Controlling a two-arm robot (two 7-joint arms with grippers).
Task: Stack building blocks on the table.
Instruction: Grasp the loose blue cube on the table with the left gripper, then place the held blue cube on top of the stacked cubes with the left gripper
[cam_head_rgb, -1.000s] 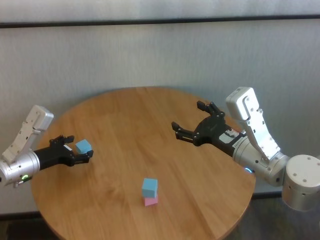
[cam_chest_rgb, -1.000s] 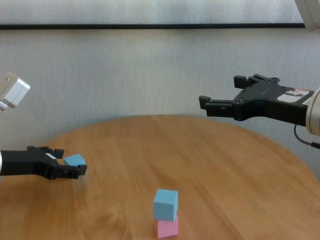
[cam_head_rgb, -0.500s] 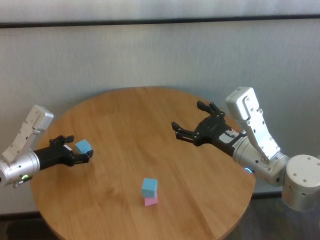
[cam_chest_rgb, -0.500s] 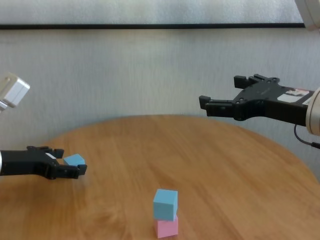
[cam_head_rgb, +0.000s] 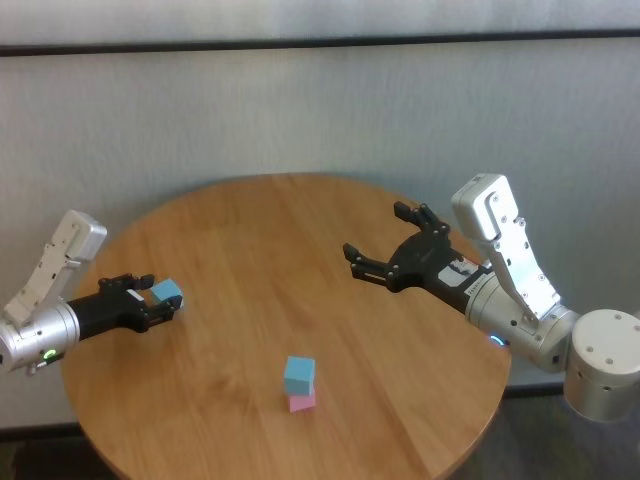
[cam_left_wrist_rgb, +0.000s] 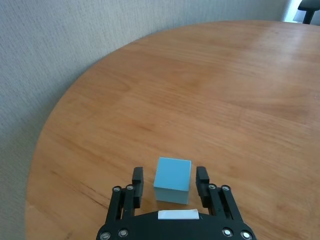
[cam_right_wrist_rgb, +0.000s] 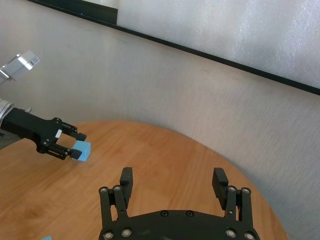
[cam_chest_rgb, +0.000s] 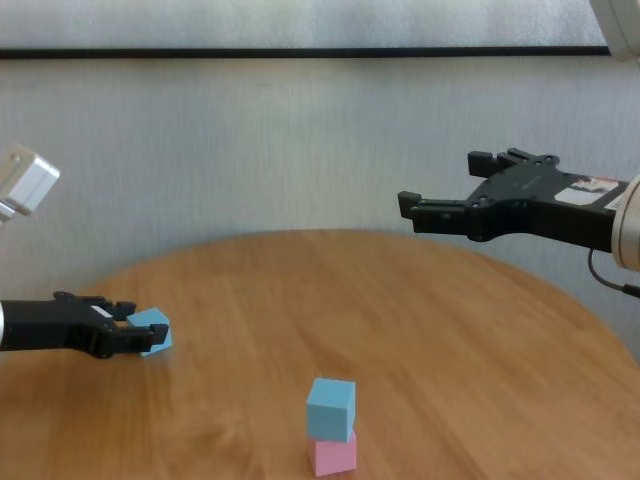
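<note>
A light blue block (cam_head_rgb: 167, 292) (cam_left_wrist_rgb: 172, 180) lies on the table (cam_head_rgb: 280, 240) near its left edge. My left gripper (cam_head_rgb: 158, 299) (cam_left_wrist_rgb: 169, 175) straddles it low over the wood, open, with a finger close on each side and a thin gap showing at both. Toward the front middle, another light blue block (cam_head_rgb: 299, 373) (cam_chest_rgb: 331, 407) sits on a pink block (cam_head_rgb: 302, 402) (cam_chest_rgb: 333, 455). My right gripper (cam_head_rgb: 373, 232) (cam_chest_rgb: 440, 182) hangs open and empty above the table's right half.
A grey wall runs close behind the round table. The right wrist view shows the left gripper (cam_right_wrist_rgb: 70, 145) and its block (cam_right_wrist_rgb: 82, 150) far across the wood. Bare wood separates the stack from both arms.
The left gripper's fingers have drawn in from wide open to close around the light blue block. The right arm and the stack have not moved.
</note>
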